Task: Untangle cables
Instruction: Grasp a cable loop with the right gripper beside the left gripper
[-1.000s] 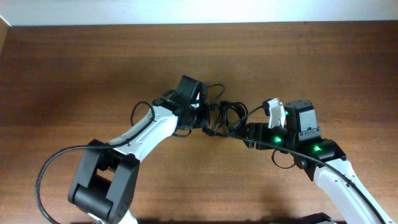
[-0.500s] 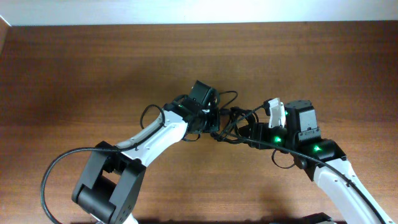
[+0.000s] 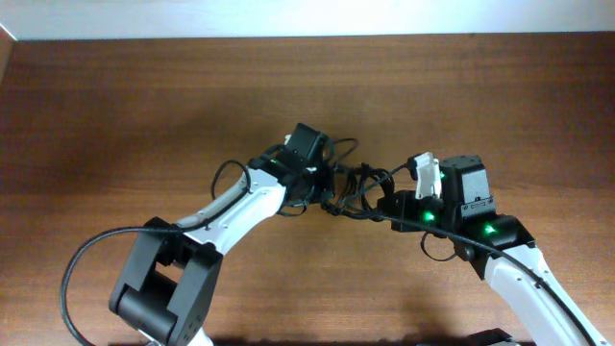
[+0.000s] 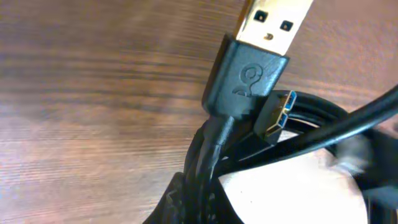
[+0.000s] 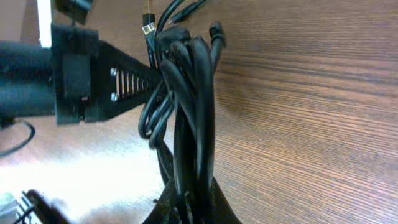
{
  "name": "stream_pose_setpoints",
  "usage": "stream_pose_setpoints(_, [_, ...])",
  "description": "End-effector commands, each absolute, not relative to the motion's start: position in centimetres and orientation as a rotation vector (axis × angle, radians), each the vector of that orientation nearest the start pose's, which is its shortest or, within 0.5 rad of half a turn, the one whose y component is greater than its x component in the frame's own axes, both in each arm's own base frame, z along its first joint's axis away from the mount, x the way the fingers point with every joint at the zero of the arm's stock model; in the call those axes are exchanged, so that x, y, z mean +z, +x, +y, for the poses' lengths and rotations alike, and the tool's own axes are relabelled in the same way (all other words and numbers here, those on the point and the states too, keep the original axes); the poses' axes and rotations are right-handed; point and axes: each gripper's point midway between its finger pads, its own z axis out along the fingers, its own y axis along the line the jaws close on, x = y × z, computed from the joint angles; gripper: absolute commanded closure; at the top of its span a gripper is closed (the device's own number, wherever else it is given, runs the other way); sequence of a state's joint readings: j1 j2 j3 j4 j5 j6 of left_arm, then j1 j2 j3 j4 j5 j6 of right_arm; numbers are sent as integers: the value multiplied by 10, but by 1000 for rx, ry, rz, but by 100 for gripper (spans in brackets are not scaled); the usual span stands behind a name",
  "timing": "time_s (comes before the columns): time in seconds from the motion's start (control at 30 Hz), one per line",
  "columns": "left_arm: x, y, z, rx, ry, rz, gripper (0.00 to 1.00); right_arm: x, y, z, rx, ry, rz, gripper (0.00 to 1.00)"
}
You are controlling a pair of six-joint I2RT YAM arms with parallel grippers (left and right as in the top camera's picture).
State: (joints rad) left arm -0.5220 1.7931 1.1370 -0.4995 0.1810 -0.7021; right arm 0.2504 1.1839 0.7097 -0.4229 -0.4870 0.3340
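The left claw (image 3: 323, 192) is clamped on the cables (image 3: 357, 181). The right claw (image 3: 382, 204) is pinched shut on the same black bundle from the opposite side. The cables bunch in a knot of loops between the two claws, near the middle of the tabletop (image 3: 115, 106), and one thin loop arches out past the left claw. In the left wrist view a flat gold plug (image 4: 264, 31) sticks out of the bundle, with a smaller blue-tipped plug (image 4: 278, 117) just beside it. In the right wrist view the strands run as one thick twisted rope from the right claw's grip across to the left claw's fingers. Bare brown wood surrounds both arms.
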Motion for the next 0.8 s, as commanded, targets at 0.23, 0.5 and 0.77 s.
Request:
stream_pose_setpoints(0.23, [56,354,-188,-608,-613,2824,100,154,261,189,1096,-449,2349,96])
stream_pose_setpoints(0.5, [48,362,-123,-491,-979,2775,100,159,236,200,1184,-732,2237,96])
stream_pose_setpoints(0.77, [47,364,-114,-441,-996,2757,100,194,230,217,1363,-844,2017,96])
